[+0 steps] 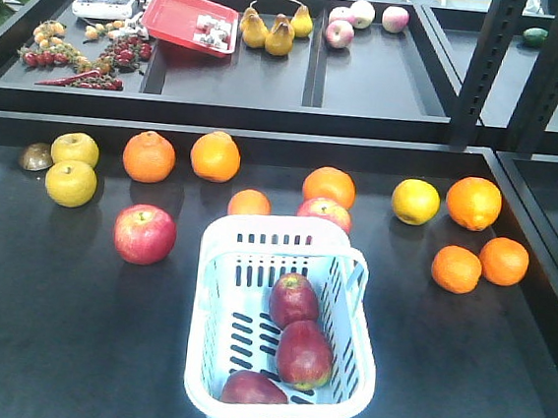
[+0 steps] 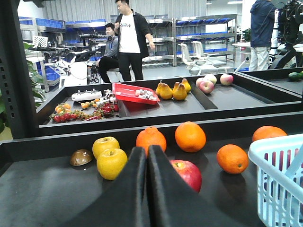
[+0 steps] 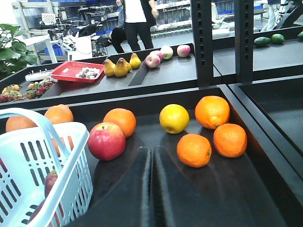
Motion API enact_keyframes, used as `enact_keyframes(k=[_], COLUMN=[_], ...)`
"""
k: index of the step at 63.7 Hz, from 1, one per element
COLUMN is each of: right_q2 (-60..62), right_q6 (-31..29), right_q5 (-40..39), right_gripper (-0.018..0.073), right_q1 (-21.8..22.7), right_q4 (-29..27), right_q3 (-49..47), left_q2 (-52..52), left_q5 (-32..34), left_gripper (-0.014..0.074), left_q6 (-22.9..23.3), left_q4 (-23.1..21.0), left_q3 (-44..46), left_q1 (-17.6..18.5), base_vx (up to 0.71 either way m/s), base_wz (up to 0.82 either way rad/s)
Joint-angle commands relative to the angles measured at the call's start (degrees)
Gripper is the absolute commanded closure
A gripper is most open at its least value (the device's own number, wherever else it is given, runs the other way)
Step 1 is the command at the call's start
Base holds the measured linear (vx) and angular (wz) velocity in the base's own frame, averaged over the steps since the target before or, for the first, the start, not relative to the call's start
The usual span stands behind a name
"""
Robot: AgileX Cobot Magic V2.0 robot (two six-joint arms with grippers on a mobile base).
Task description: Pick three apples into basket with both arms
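So all three dark red apples (image 1: 295,300) already lie in the pale blue basket (image 1: 216,262), lined up roughly front to back. Both pincers sit low with fingers pressed together, holding nothing: left gripper (image 2: 147,163) left of the basket, right gripper (image 3: 152,158) to its right. Looks done to me.

Glossy slotted plastic basket (image 1: 352,275), waxy-sheened apples (image 1: 303,352), matt black table (image 1: 50,325), perhaps rubbery.

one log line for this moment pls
apples in basket: three | left end effector: shut, empty | right end effector: shut, empty | two red apples outside
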State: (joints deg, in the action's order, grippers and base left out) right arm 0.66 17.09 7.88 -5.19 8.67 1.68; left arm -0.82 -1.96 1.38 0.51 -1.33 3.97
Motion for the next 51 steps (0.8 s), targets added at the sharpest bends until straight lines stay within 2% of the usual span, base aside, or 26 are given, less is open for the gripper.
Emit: enact_keyframes(k=[1, 51], right_q2=[0.56, 0.56], right_q6=[-0.54, -0.54], right_q5=[-4.24, -4.24], right_gripper=[0.0566, 0.0566], right_q1=[0.33, 0.33], right_q4=[0.75, 0.75], right_q3=[0.8, 0.8], left_q2=[-1.23, -1.23], left_q5=[4.15, 4.15], left_gripper=[0.0603, 0.0603], left_q6=[0.45, 0.45], left_q4=[-0.11, -0.11], left_q3=[-1.1, -1.1], left_q1=[-0.01, -0.01], base_vx=[0.0, 0.0], base_wz=[0.0, 0.0])
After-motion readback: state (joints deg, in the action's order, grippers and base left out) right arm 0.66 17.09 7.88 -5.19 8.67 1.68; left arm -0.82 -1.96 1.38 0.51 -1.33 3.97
